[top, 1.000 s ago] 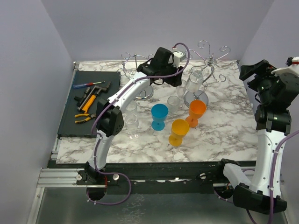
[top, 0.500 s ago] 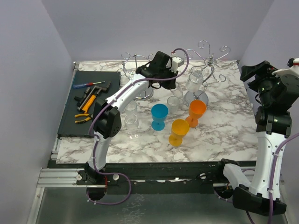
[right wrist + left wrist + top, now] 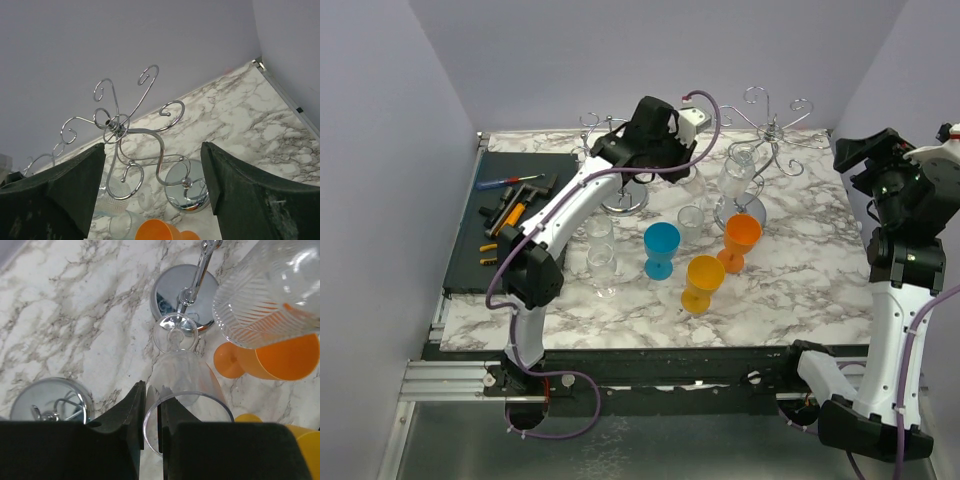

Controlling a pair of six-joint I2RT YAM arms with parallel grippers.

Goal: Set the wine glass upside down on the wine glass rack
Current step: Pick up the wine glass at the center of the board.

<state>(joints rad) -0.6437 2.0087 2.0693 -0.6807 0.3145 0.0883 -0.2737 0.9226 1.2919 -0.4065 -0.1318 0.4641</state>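
Note:
My left gripper [image 3: 151, 410] is shut on the rim of a clear wine glass [image 3: 185, 385], one finger inside the bowl and one outside. The glass hangs foot-down over the marble beside a chrome rack base [image 3: 186, 292]. In the top view the left gripper [image 3: 682, 172] is raised between the two wire wine glass racks [image 3: 775, 130]. A ribbed clear glass [image 3: 737, 172] hangs upside down on the right rack. My right gripper [image 3: 152, 146] is open and empty, held high at the right and facing the rack [image 3: 120, 125].
Blue [image 3: 661, 248], yellow [image 3: 703, 282] and orange [image 3: 740, 240] goblets stand mid-table. Clear glasses stand at the left [image 3: 603, 265] and centre [image 3: 692, 222]. The second rack [image 3: 605, 130] stands behind. A dark mat with hand tools [image 3: 510, 215] lies far left.
The left gripper closed on the clear glass's rim, then rose and drew back to the left with it. The right arm barely moved.

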